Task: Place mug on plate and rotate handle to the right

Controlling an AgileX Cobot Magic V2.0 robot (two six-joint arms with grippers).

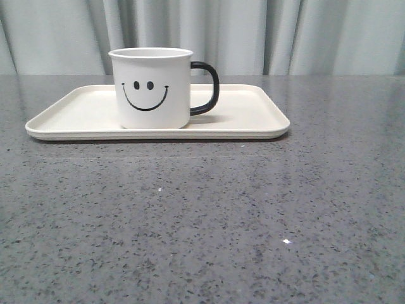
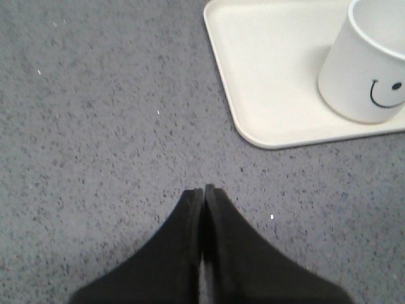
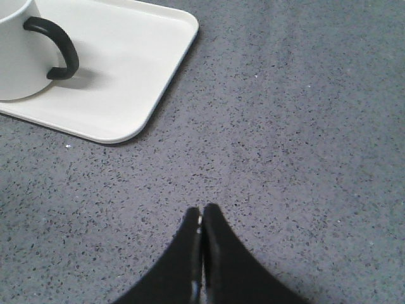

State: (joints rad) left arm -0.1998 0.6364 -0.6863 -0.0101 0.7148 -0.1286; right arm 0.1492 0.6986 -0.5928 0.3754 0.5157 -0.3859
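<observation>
The white mug (image 1: 154, 88) with a black smiley face stands upright on the cream rectangular plate (image 1: 253, 117), left of the plate's middle. Its black handle (image 1: 207, 87) points right in the front view. The mug also shows in the left wrist view (image 2: 367, 66) on the plate (image 2: 266, 69), and in the right wrist view (image 3: 16, 50) with its handle (image 3: 57, 47) on the plate (image 3: 126, 69). My left gripper (image 2: 202, 189) is shut and empty over bare table, apart from the plate's corner. My right gripper (image 3: 201, 208) is shut and empty, apart from the plate's other end. Neither gripper shows in the front view.
The grey speckled table (image 1: 202, 221) runs from the plate to the near edge. Pale curtains (image 1: 285, 31) hang behind the table's far edge.
</observation>
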